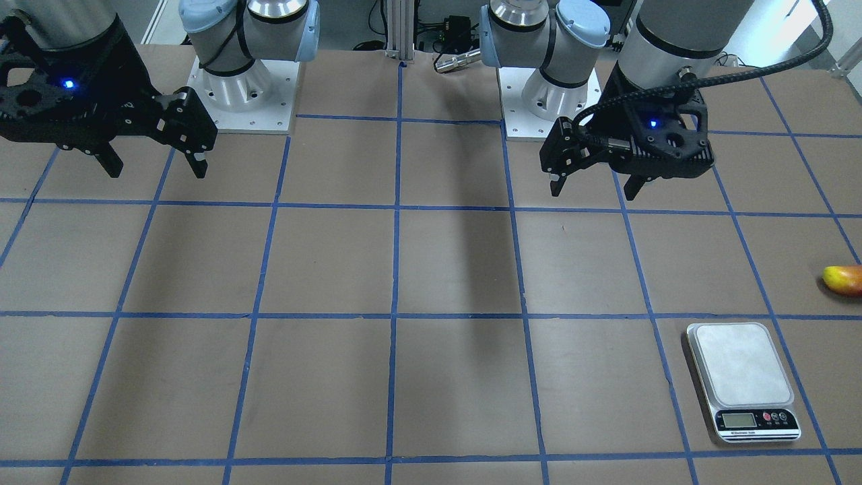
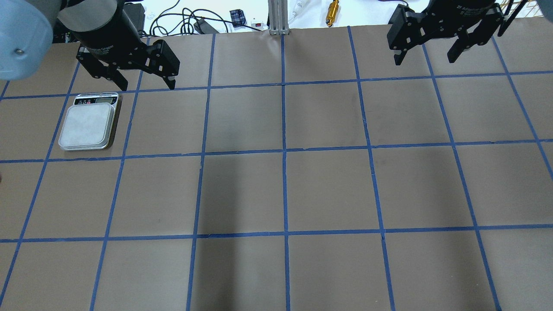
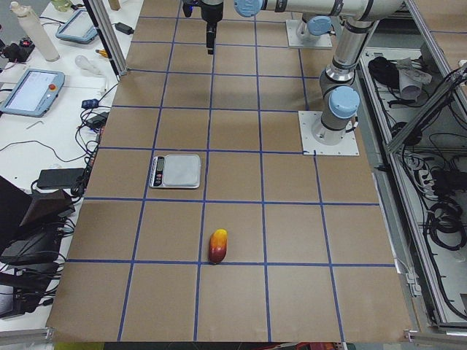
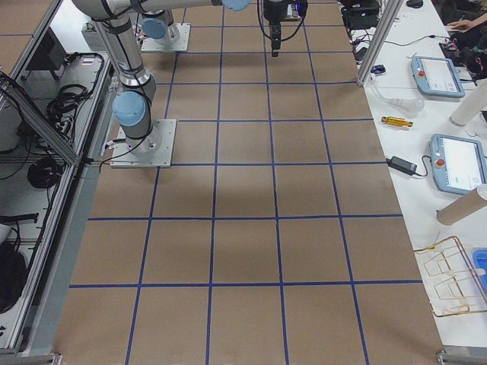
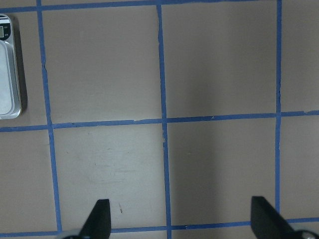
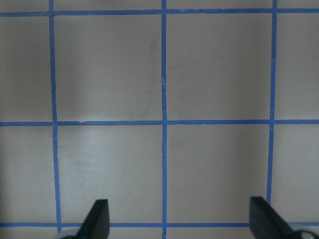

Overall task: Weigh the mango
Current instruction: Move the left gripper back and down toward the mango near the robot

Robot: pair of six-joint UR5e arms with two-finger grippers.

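Note:
The mango [image 1: 844,280] is a small yellow-to-red fruit lying on the brown table at the right edge of the front view; it also shows in the left side view [image 3: 217,246]. The kitchen scale [image 1: 743,379] sits near it with a bare plate, and also shows in the overhead view [image 2: 89,123], the left side view [image 3: 176,170] and the left wrist view [image 5: 9,69]. My left gripper [image 1: 592,185] [image 2: 145,82] hangs open and empty above the table, behind the scale. My right gripper [image 1: 155,165] is open and empty at the other end [image 2: 427,54].
The table [image 2: 285,190] is brown paper with a blue tape grid. The two arm bases [image 1: 246,81] [image 1: 549,84] stand on white plates at its back edge. Cables and a brass tool [image 2: 333,7] lie beyond the far edge. Side benches hold tablets [image 4: 456,163].

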